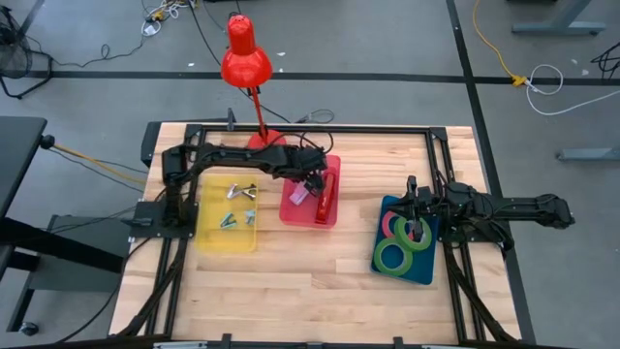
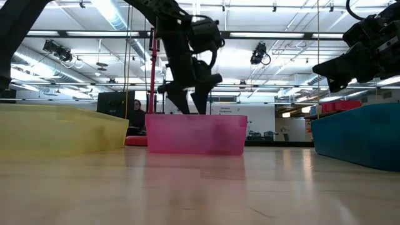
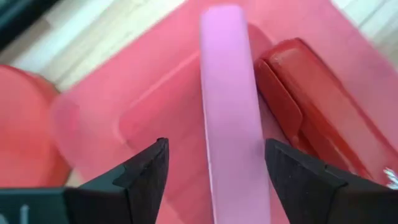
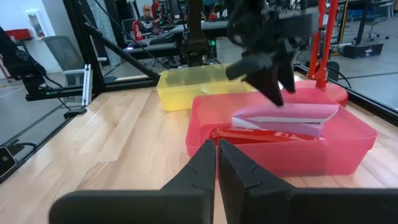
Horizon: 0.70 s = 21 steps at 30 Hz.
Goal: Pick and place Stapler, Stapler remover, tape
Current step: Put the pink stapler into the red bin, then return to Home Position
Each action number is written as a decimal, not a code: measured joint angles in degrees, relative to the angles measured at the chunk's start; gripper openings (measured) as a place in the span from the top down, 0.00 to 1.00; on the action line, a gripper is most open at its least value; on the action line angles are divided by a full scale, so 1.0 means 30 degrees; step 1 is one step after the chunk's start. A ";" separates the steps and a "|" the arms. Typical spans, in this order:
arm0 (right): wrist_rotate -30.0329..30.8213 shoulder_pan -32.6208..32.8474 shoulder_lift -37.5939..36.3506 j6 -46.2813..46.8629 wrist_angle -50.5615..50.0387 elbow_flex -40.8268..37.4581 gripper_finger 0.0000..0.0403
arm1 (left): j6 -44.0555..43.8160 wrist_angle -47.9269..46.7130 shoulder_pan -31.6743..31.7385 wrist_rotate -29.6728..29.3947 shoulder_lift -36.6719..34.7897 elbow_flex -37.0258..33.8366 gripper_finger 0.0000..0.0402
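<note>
A pink stapler [image 3: 227, 112] lies in the red bin [image 1: 291, 215] next to a red stapler [image 3: 317, 112]. My left gripper [image 3: 216, 149] is open just above the pink stapler, one finger on each side of it with a gap on both sides; the right wrist view [image 4: 273, 84] shows it too. Several staple removers [image 1: 237, 204] lie in the yellow bin [image 1: 208, 237]. Two green tape rolls [image 1: 392, 257] and a pinkish-red one [image 1: 395, 225] lie flat in the blue bin [image 1: 426, 271]. My right gripper [image 1: 412, 206] is shut and empty above the blue bin.
A red desk lamp [image 1: 247, 58] stands at the table's far edge behind the red bin, and its stem rises beside my left arm. The three bins stand in a row across the table's middle. Bare wood lies along the near edge.
</note>
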 joint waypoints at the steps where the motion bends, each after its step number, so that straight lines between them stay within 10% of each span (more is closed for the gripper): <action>1: -0.0007 0.0000 -0.0003 0.0003 0.0000 0.0000 0.95 | 0.0022 -0.0119 -0.0038 -0.0073 -0.0228 0.0003 0.34; 21: -0.0007 -0.0007 0.0000 0.0003 0.0000 0.0000 0.95 | 0.1614 -0.0148 -0.0260 -0.0055 -0.2403 0.0017 0.57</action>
